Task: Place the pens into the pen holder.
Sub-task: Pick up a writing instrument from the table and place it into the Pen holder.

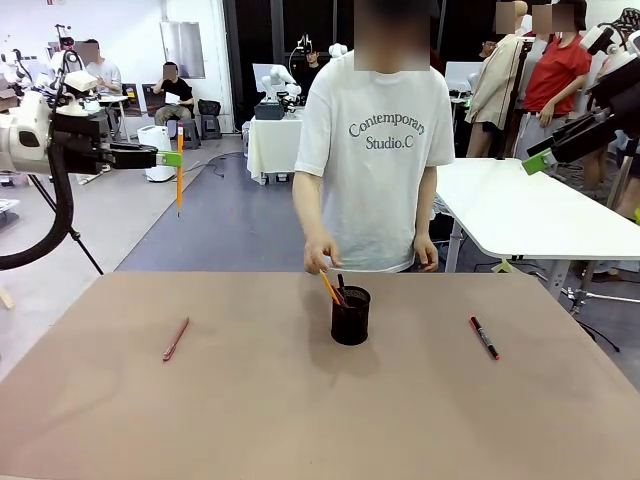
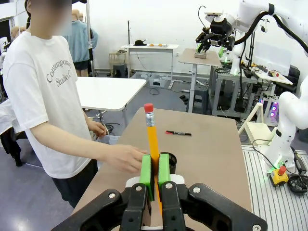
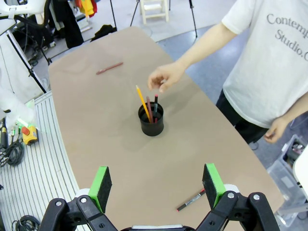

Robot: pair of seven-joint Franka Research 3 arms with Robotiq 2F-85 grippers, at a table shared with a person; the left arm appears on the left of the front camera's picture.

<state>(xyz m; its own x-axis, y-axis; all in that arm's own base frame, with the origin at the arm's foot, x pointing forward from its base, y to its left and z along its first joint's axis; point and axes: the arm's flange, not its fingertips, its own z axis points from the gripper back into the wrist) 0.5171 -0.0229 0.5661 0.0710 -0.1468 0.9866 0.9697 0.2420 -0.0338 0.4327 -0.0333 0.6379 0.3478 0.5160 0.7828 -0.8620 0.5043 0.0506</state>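
High at the table's left, my left gripper [image 1: 172,157] [image 2: 155,169] is shut on a yellow-orange pencil [image 1: 179,172] [image 2: 152,139] that hangs upright, its red eraser end showing in the left wrist view. The black mesh pen holder [image 1: 350,316] [image 3: 151,121] [image 2: 171,161] stands mid-table with an orange pencil [image 3: 143,102] and two other pens in it. A person's hand [image 1: 321,257] [image 3: 163,77] hovers just behind it. A reddish-pink pen [image 1: 176,338] [image 3: 109,68] lies left. A red-and-black marker [image 1: 484,337] [image 3: 191,200] [image 2: 178,133] lies right. My right gripper [image 3: 157,185] [image 1: 537,158] is open, high above the table's right side.
The brown table [image 1: 300,420] has wide bare room around the holder. The person in a white T-shirt [image 1: 375,150] stands at the far edge. A white table [image 1: 520,210] stands behind on the right.
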